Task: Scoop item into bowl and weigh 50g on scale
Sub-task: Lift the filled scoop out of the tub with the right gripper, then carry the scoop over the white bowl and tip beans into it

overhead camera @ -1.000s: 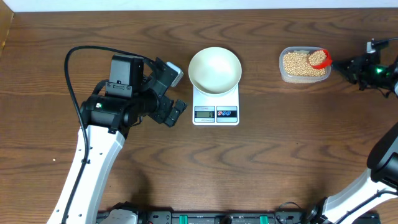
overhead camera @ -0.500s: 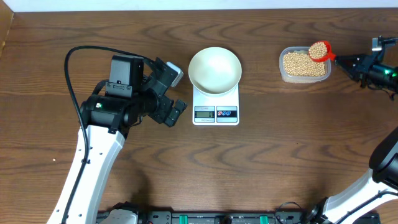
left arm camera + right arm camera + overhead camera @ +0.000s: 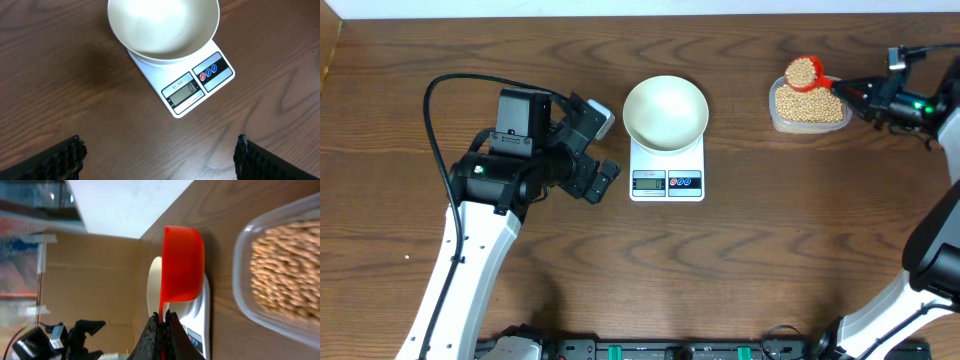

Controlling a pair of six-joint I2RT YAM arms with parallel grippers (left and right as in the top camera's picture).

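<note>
— Red scoop point(image 3: 182, 265) is hovering over the tub's point(image 3: 773, 108) far corner, heaped with beans point(image 3: 803, 71). The right claw point(image 3: 161, 322) is pinching its handle.
— And the left claw point(image 3: 160, 162)?
— Idling wide open, empty, near the scale point(image 3: 200, 85).
— So, carrying?
— I'd say so. The bowl point(image 3: 665, 112) is sitting empty on the scale, which seems to be reading zero. Next is a level trip across, then a slow tip.

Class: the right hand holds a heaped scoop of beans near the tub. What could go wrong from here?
1. The red scoop is heaped with beans; some may roll off on the way to the bowl.
2. The right hand pinches only the thin handle's end, so the scoop might twist.
3. Tipping it all at once could overshoot the target on the scale.
</note>
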